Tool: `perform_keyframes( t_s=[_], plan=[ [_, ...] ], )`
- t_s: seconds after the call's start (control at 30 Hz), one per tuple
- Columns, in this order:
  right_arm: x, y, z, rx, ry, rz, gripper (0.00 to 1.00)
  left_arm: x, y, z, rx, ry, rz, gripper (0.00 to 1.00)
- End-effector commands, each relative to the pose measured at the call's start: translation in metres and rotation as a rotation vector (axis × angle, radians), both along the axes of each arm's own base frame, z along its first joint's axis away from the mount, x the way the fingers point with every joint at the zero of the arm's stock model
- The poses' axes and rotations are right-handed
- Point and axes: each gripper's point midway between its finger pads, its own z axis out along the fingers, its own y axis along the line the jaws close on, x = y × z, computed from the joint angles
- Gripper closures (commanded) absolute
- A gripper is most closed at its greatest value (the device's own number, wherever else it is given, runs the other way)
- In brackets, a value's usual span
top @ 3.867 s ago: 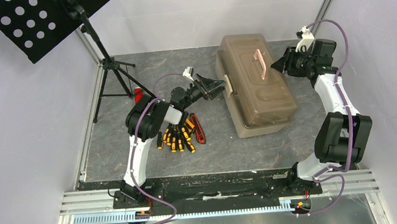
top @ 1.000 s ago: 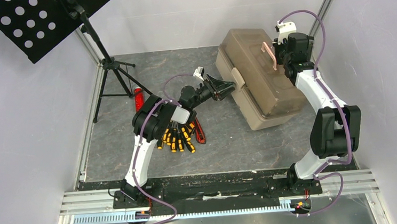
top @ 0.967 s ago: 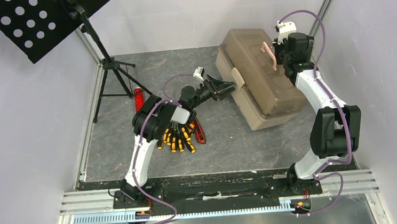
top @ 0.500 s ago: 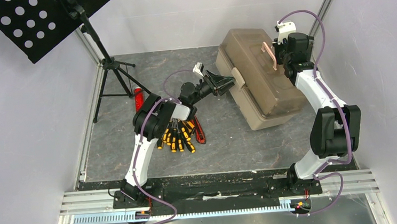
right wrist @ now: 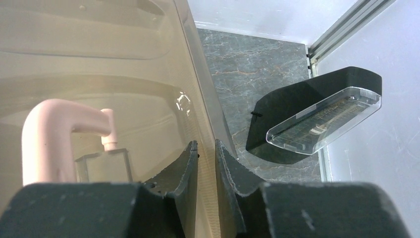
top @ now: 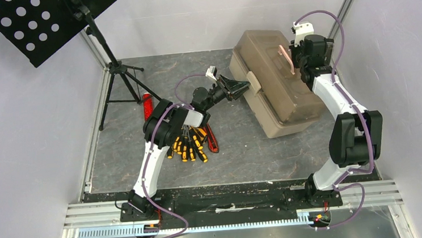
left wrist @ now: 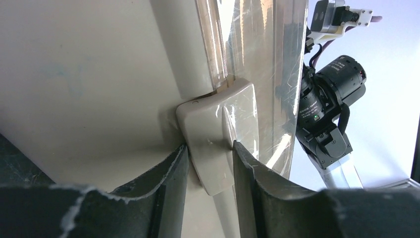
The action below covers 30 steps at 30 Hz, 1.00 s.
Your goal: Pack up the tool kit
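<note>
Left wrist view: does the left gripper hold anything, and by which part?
The left gripper holds the toolbox by its pale latch, which sits clamped between the two fingers.

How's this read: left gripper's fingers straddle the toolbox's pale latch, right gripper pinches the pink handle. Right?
Not quite. The right gripper pinches the edge of the toolbox lid, not the pink handle, which stands free beside it; the right wrist view shows this. The left gripper does straddle the pale latch.
</note>
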Motion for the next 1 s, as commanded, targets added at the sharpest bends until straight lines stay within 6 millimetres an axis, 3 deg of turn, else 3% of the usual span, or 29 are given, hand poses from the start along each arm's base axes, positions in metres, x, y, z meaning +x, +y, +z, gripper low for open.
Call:
perform_keyframes(
  t_s=[0.0,0.17,0.3,0.67,0.97],
  plan=[
    [-0.181,0.017,-0.223,-0.071,0.963,0.044,0.80,-0.019,-0.010,0.086,-0.173,-0.140,-0.014,0.57],
    [-0.188,0.008,-0.228,-0.136,0.986,0.009,0.80,-0.027,-0.003,0.131,-0.237,-0.212,-0.018,0.58],
    [-0.192,0.004,-0.230,-0.188,1.001,-0.012,0.80,-0.032,0.002,0.154,-0.288,-0.241,-0.023,0.59],
    [-0.202,-0.011,-0.235,-0.319,1.041,-0.073,0.80,-0.042,0.020,0.189,-0.363,-0.290,-0.014,0.65],
    [-0.208,-0.016,-0.239,-0.378,1.063,-0.093,0.79,-0.044,0.034,0.206,-0.376,-0.315,-0.004,0.68]
  ],
)
